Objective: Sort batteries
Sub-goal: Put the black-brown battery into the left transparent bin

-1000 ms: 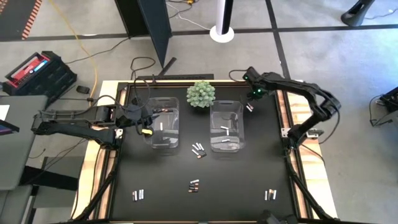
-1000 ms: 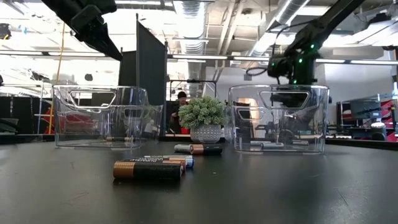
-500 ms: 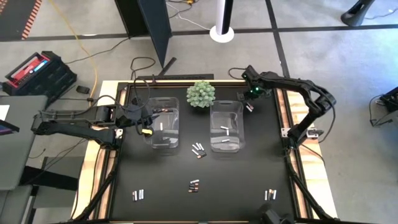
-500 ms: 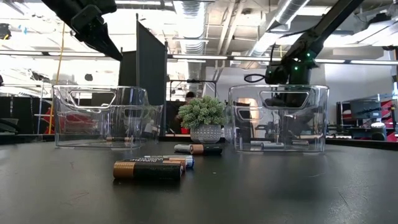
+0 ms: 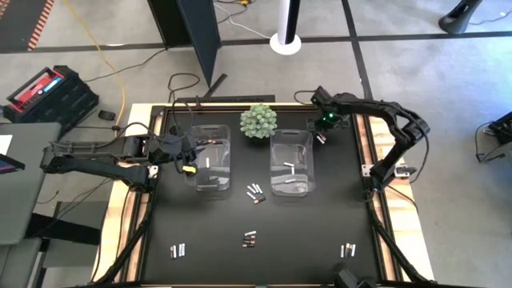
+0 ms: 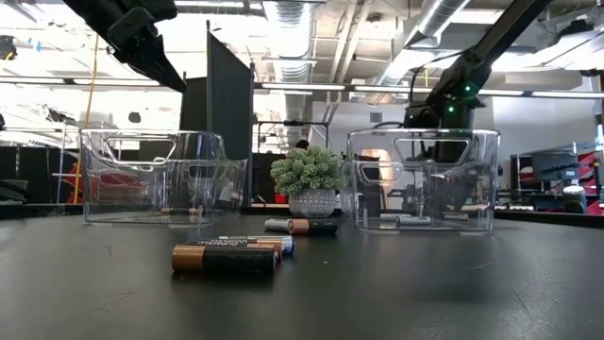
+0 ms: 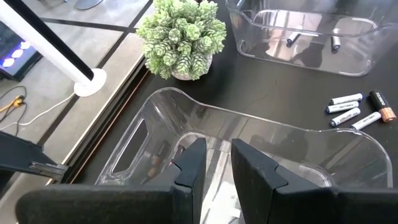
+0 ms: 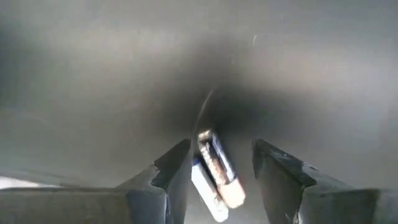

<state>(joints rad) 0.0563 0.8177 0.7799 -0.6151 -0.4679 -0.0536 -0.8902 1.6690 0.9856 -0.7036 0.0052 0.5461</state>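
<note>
From the high view, the batteries (image 5: 254,192) lie scattered in small clusters on the black tabletop (image 5: 216,240), a few already inside the two clear bins (image 5: 290,162); the right pincer (image 5: 321,136) is down at the tabletop just beside the right-hand bin, over a pair of cells, while the left pincer (image 5: 189,164) hangs at the edge of the left-hand bin. The low view shows the nearest cells lying on their sides, smooth cylinders that would likely roll at a nudge. In the left wrist view the left pincer (image 7: 216,163) hovers above the left bin with only a narrow gap between its fingers and nothing in it. In the right wrist view the right pincer (image 8: 217,160) stands parted astride two cells lying against each other, one with a copper end, one pale, though the close view is blurred and contact cannot be judged. Such cells are probably rigid, fairly dense for their size and slick-skinned; the sound hold is across the middle of the barrel, fingers square to its length, taking one cell only.
</note>
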